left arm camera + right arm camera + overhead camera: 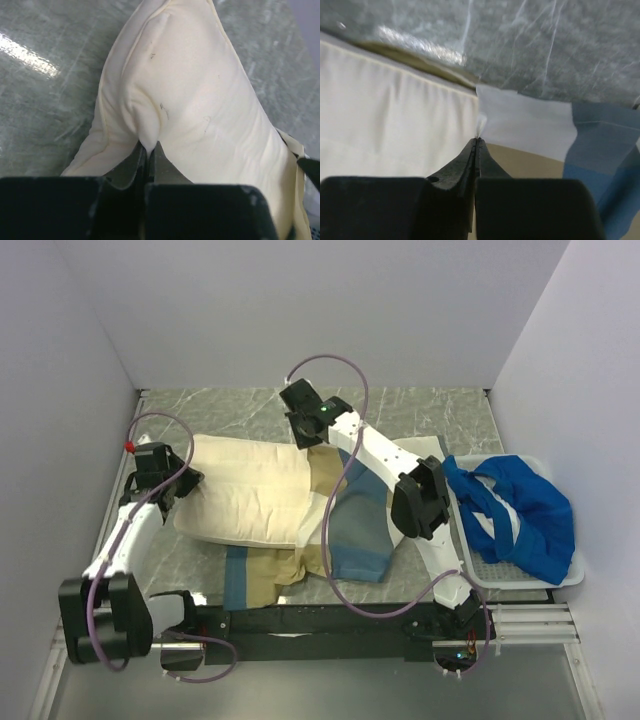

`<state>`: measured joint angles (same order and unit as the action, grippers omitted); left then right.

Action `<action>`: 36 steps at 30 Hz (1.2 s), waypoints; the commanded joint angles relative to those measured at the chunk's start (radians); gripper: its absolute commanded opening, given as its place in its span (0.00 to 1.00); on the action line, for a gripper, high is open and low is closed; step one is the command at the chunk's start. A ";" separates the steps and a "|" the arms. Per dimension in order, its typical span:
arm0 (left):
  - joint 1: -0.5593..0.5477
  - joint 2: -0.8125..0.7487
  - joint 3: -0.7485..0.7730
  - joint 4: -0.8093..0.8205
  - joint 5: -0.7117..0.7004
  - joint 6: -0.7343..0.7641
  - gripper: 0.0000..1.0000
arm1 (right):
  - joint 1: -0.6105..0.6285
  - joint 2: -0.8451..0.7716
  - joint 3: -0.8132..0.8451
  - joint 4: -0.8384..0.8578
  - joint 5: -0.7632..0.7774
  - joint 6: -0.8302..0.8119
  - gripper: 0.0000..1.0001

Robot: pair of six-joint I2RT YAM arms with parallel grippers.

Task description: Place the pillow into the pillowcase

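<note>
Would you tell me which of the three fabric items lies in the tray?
The royal-blue cloth; the cream pillow and patchwork pillowcase lie on the table.

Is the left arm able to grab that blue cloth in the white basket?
Probably not. The left gripper is shut on the pillow at the far left, and the right arm lies between it and the blue cloth in the basket.

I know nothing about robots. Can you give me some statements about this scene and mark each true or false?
1. The left claw pinches the soft cream pillow. True.
2. The bright blue cloth lies on the pillow. False: it sits in the white plastic basket.
3. The right claw is shut on the tan, blue and white patchwork pillowcase. True.
4. The pillow is completely inside the pillowcase. False: most of it lies uncovered.
</note>
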<state>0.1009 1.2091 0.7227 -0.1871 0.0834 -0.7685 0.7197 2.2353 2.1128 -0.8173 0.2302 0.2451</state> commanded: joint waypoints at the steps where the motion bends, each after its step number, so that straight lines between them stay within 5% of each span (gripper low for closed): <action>1: -0.010 -0.178 0.003 -0.020 0.133 0.017 0.01 | 0.026 -0.015 0.144 -0.031 0.012 0.017 0.00; 9: -0.067 -0.384 -0.060 0.043 0.168 -0.139 0.01 | 0.196 -0.020 0.406 -0.080 -0.041 0.079 0.00; 14: -0.130 -0.346 -0.029 0.061 0.088 -0.172 0.01 | 0.294 0.001 0.392 -0.017 -0.040 0.105 0.00; 20: -0.046 -0.353 -0.181 0.096 -0.016 -0.290 0.01 | 0.216 0.012 0.291 0.020 -0.112 0.115 0.00; 23: 0.037 -0.316 -0.223 0.142 0.035 -0.328 0.01 | 0.196 0.014 0.312 -0.026 -0.062 0.077 0.40; 24: 0.049 -0.301 -0.221 0.147 0.053 -0.319 0.02 | 0.195 0.006 0.323 -0.063 -0.046 0.066 0.62; 27: 0.051 -0.260 -0.163 0.106 0.044 -0.232 0.35 | 0.198 -0.089 0.223 -0.071 0.029 0.048 0.80; 28: 0.051 -0.276 -0.146 0.077 0.029 -0.215 0.63 | 0.201 -0.129 0.166 -0.065 0.050 0.059 0.82; 29: 0.052 -0.289 -0.138 0.063 0.015 -0.194 0.70 | 0.205 -0.228 0.092 -0.051 0.093 0.069 0.84; 36: 0.049 -0.341 -0.140 -0.081 -0.068 -0.075 0.86 | 0.204 -0.780 -0.850 0.248 0.204 0.241 0.97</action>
<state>0.1535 0.9062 0.5880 -0.2100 0.0544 -0.9184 0.9241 1.7409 1.6131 -0.7471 0.3313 0.3721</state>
